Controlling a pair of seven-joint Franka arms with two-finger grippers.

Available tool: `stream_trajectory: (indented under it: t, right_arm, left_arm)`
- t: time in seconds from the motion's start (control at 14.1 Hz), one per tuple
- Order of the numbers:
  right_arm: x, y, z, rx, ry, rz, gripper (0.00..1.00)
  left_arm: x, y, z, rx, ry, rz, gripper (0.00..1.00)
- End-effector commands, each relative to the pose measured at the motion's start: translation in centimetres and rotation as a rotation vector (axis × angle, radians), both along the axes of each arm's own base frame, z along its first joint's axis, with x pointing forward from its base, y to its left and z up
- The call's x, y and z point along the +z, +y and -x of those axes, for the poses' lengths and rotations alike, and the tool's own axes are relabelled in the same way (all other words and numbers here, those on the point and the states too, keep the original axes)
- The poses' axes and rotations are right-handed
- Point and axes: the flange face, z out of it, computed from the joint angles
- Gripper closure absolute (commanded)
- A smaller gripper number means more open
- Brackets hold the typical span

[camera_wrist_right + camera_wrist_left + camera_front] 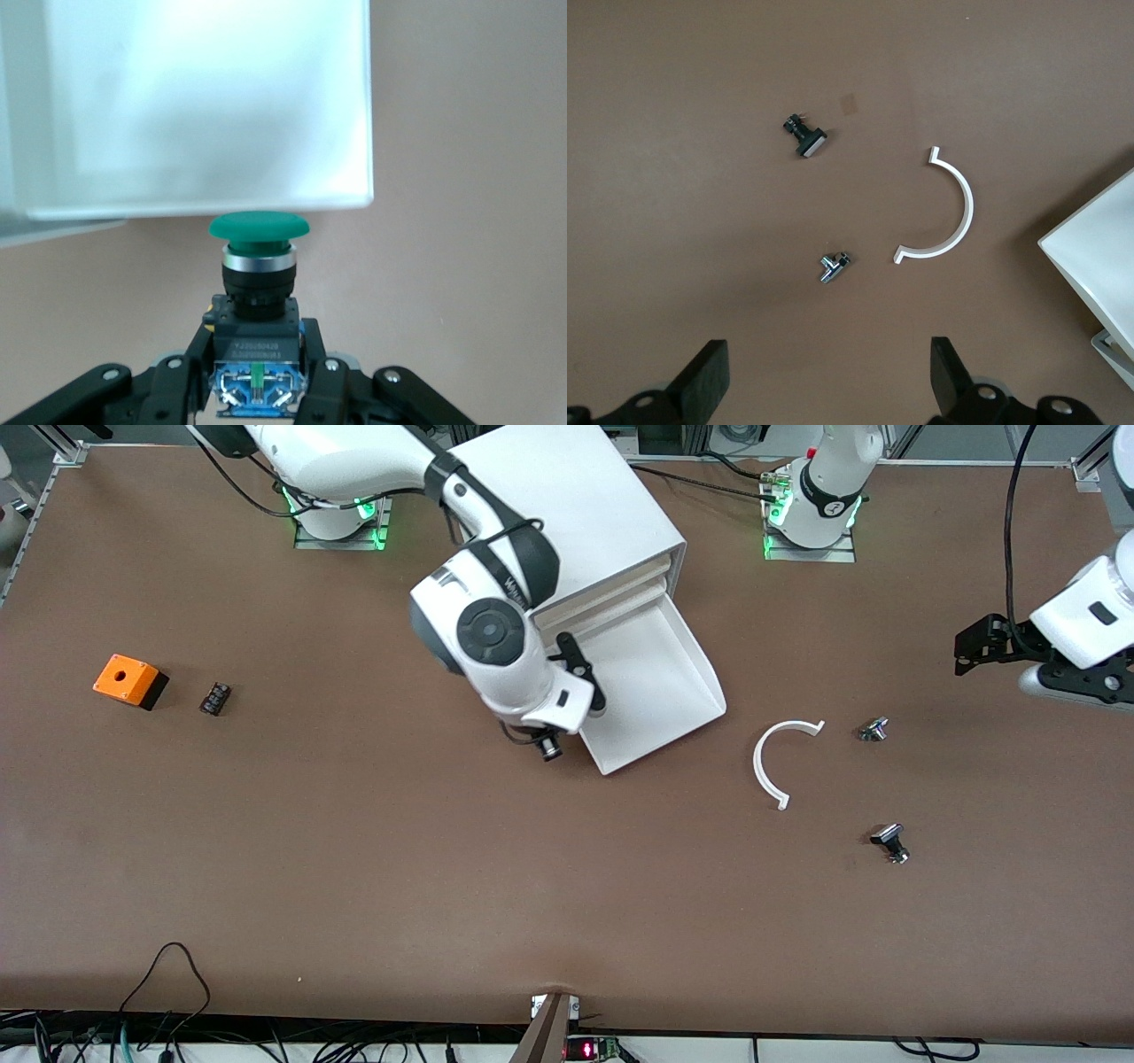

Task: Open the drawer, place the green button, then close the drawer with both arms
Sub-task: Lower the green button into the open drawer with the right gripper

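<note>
Green-capped, the button (258, 266) is sitting clamped in the right pincer (255, 376), cap pointing at the open drawer (660, 682), just short of its side wall. Only that wall is standing between. The left pincer (824, 390) is waiting with fingers apart, over the counter (443, 886) toward the left arm's end, with a white arc (780, 762) and two small metal parts (873, 730) lying between it and the drawer.
</note>
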Motion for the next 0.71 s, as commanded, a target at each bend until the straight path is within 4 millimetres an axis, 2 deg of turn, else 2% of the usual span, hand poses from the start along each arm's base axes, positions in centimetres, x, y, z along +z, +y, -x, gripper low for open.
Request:
stream_trajectory:
  t: [0.0,0.21,0.43,0.57,0.64]
  right_arm:
    - [0.8,4.1,3.6,0.006,-0.042,0.046,0.67]
    - [0.7,7.3,6.8,0.007,-0.058,0.046,0.67]
    - [-0.2,8.0,7.5,0.028,-0.053,0.045,0.66]
    - [-0.9,9.9,9.9,0.066,-0.064,0.062,0.66]
    - [-2.3,9.9,9.7,0.073,-0.068,0.085,0.66]
  left_arm:
    - [0.4,1.9,-0.1,0.062,0.01,0.03,0.0]
    - [0.6,1.9,0.0,0.162,0.007,0.033,0.0]
    - [0.9,1.6,0.5,0.216,0.016,0.027,0.0]
    - [1.3,0.9,1.0,0.289,0.025,0.021,0.0]
    - [1.9,1.0,1.4,0.325,0.02,0.02,0.0]
